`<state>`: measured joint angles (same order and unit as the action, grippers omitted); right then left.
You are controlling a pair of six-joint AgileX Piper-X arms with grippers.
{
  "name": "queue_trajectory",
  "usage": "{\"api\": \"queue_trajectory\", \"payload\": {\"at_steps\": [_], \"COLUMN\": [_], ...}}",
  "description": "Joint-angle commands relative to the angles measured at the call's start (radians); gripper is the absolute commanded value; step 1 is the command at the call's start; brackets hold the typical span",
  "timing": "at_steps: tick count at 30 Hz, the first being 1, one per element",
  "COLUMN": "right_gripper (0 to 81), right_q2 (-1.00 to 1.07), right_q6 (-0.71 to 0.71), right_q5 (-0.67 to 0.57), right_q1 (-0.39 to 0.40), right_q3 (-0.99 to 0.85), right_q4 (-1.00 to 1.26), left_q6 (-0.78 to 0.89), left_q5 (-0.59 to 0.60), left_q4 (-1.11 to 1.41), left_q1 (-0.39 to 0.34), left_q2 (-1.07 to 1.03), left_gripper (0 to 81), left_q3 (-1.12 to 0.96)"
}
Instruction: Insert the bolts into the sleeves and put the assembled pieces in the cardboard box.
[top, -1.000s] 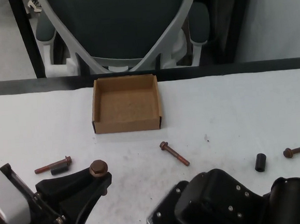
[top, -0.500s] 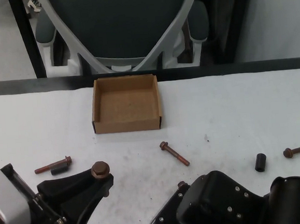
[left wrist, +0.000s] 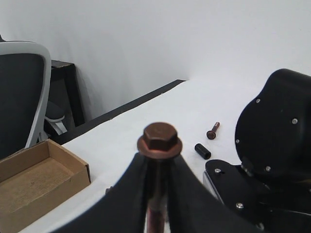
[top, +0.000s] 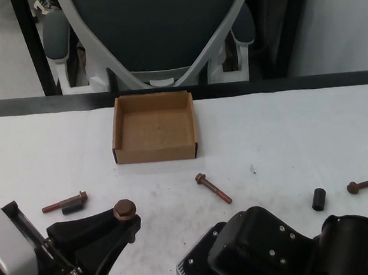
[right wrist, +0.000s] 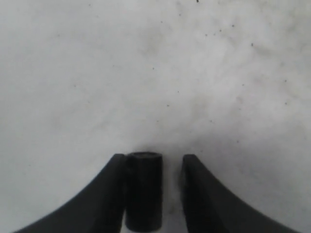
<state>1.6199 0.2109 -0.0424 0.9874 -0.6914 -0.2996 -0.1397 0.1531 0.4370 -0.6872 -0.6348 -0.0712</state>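
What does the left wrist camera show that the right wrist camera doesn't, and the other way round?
Left wrist view: the left gripper shut on a bolt, head past the fingertips; the cardboard box; a loose bolt near a loose sleeve; the other arm's black housing.
Right wrist view: a black sleeve between the right gripper fingers, against one, clear of the other.
Both: the white bench.

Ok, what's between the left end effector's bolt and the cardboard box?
Nothing: in the high view, the bench between the held bolt and the cardboard box is bare.
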Motion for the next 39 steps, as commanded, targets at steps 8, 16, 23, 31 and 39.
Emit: {"api": "queue_trajectory", "payload": {"at_steps": [8,16,23,31,39], "right_gripper": [0.2,0.2,0.2,0.2,0.2], "right_q2": [0.030,-0.175,-0.370,-0.481,-0.486], "right_q6": [-0.009,-0.034,-0.030,-0.017,-0.041], "right_q5": [-0.014,0.068,0.112,0.215,0.304], "right_q1": [0.002,0.033,0.092,0.200,0.248], "right_q3": [0.009,0.031,0.142,0.381,0.612], "right_q4": [0.035,0.055,0.221,0.672,1.211], "left_q6": [0.009,0.013,0.077,0.204,0.348], "left_q5": [0.006,0.006,0.081,0.085,0.104], "left_q4": [0.016,0.024,0.082,0.112,0.132], "left_q1": [0.002,0.002,0.002,0.002,0.002], "left_q2": [0.012,0.012,0.012,0.012,0.012], "left_gripper": [0.8,0.8,0.8,0.8,0.8], "left_q3": [0.000,0.011,0.011,0.011,0.011]}}
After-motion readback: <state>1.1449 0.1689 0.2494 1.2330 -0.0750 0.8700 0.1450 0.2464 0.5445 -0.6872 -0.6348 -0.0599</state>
